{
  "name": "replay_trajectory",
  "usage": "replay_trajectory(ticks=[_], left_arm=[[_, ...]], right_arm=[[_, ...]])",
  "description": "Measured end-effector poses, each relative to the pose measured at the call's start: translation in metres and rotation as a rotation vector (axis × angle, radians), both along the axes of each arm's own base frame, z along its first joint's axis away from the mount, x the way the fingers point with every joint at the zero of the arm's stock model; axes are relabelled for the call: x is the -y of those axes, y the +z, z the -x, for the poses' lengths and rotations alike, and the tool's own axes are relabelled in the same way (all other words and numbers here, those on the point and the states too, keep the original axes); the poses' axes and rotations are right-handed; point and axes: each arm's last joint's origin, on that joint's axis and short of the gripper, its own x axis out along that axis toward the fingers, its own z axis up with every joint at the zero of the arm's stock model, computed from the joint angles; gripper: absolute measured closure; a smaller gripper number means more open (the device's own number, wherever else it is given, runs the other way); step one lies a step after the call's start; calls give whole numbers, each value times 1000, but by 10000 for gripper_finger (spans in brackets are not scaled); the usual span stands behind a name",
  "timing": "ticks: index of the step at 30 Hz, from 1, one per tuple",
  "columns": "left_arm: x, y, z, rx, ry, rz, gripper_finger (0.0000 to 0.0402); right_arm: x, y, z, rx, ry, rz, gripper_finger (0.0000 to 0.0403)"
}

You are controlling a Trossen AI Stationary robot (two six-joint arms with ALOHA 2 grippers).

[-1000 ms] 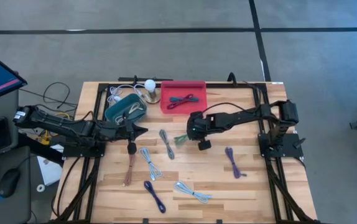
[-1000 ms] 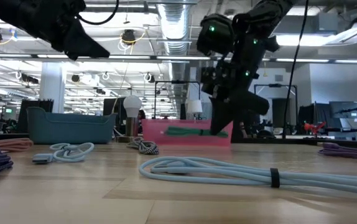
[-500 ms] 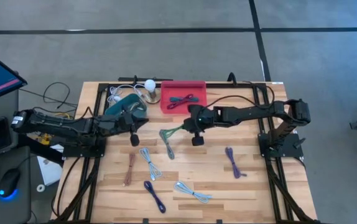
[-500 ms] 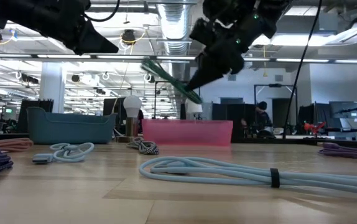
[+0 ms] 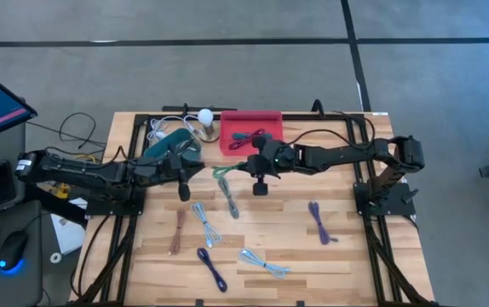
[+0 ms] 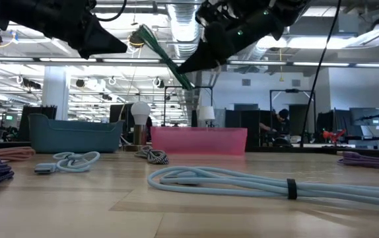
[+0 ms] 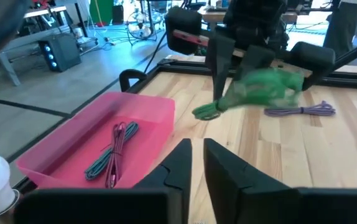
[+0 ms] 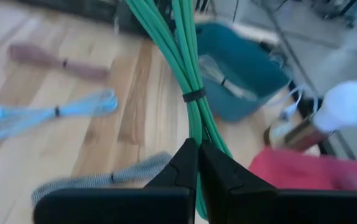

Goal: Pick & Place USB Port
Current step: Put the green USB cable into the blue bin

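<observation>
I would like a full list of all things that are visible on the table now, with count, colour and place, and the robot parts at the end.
Pink tray: one, far edge, holds two cables.
Teal bin: one, far left.
Light bulb: one, white, between bin and tray.
Green cable: one, hanging from the right hand, above the table.
Grey cable: one, centre.
Light blue cables: two, near centre.
Purple cables: two, one right, one near edge.
Brown cable: one, left.
Left hand: beside the bin.
Right hand: shut on the green cable.
</observation>
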Motion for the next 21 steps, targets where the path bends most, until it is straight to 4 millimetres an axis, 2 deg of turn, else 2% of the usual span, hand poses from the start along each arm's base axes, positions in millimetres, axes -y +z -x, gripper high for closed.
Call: replay_trajectory(ticks=[6,12,21], left_arm=[[0,1,0,13,-6,16,310],[3,3,-1,42,-100,44,274],[5,8,-3,92,-174,59,258]], right_arm=[[-2,6,-3,64,2,-5,403],[-3,9,-4,105,-7,-24,403],[-5,22,-9,158,-6,-29,403]])
